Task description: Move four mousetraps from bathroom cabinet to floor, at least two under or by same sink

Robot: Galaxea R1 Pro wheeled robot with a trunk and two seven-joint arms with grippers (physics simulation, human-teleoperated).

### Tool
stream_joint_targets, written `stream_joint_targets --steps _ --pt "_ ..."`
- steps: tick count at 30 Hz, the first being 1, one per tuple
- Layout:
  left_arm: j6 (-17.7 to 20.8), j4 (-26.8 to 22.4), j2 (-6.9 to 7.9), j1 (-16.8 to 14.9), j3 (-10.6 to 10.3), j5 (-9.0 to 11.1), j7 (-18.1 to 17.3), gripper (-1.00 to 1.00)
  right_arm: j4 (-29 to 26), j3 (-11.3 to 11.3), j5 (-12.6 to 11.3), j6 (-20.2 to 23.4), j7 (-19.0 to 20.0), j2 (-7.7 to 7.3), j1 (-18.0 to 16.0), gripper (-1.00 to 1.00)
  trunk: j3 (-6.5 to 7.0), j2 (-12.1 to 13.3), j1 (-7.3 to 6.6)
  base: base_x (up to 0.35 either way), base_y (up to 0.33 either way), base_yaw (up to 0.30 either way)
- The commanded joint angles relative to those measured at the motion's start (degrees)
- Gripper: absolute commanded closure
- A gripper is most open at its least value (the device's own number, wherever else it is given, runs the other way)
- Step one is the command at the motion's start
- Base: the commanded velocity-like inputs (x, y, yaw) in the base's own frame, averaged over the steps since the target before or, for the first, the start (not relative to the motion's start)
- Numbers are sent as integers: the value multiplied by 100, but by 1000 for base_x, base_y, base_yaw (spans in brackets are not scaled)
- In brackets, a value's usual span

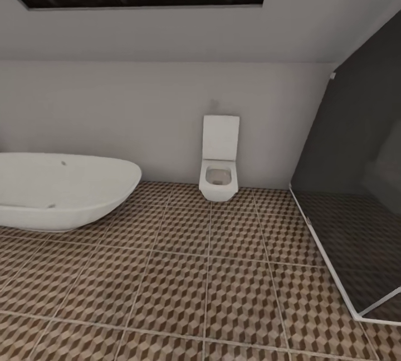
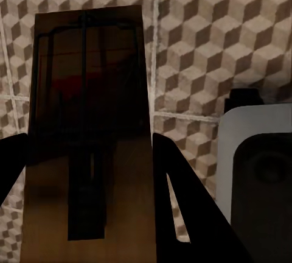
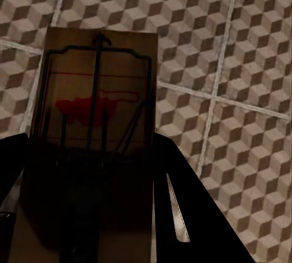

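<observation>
The head view takes in the bathroom floor [image 1: 223, 288], tiled in the brown and beige cube pattern, with a white oval bathtub [image 1: 61, 188] at the left, a white wall-hung toilet [image 1: 219, 163] against the far wall, and the dark shower enclosure [image 1: 356, 227] at the right; the cabinet and the sink lie outside this view, so the robot appears to be in transit with its load. In the left wrist view, the left pincer [image 2: 88, 171] is closed on a mousetrap [image 2: 88, 123], the board lying lengthwise between the two dark fingers [image 2: 182, 196] with its wire fittings facing the camera; a pale grey rounded part [image 2: 255, 165], seemingly of the robot itself, sits alongside above the tiles. In the right wrist view, the right pincer [image 3: 91, 178] likewise grips a second mousetrap [image 3: 97, 111], its red marking and wire bar plainly legible. Both boards are carried flat-face up and clear of the tiles below, which judged from the grip keeps them steady while the base moves. Two traps are thus in hand and not yet set down; placement beside the sink remains outstanding.
</observation>
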Motion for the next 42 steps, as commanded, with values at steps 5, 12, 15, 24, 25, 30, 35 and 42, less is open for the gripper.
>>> stream_joint_targets --steps 5,12,15,24,25,30,35,42 --pt "-48 91 -39 -13 -37 45 -67 100 -45 25 -53 -20 -69 -46 -10 100 -7 -5 4 337 0 0" --pt "12 1805 -809 -17 267 55 -95 100 -84 -20 -78 1393 -288 -48 -922 100 -7 -5 4 338 0 0" --pt "18 2213 -1195 -46 461 52 -97 100 -195 -20 -58 1540 -406 -41 -1086 100 -4 -5 4 338 0 -72" --pt "-30 2838 -1840 -414 543 54 -94 100 -1396 -36 -86 1656 -547 -167 -1219 100 20 -5 4 338 0 -251" --pt "-30 2859 -1843 -498 556 56 -94 100 -1455 -36 -93 1660 -563 -189 -1264 100 20 -5 4 338 0 -278" --pt "-7 2899 -1832 -812 791 60 -91 100 -1543 -48 -103 1759 -675 -308 -1424 100 7 -5 4 338 0 -265" --pt "341 2904 -1822 -1362 835 45 -88 100 -1617 -80 -89 2576 -726 -358 -1656 100 0 -5 4 338 0 -270" --pt "439 2905 -1675 -1834 842 51 -102 100 -1625 -89 -102 2735 -1213 -360 -2241 100 -38 -5 4 338 0 -235"
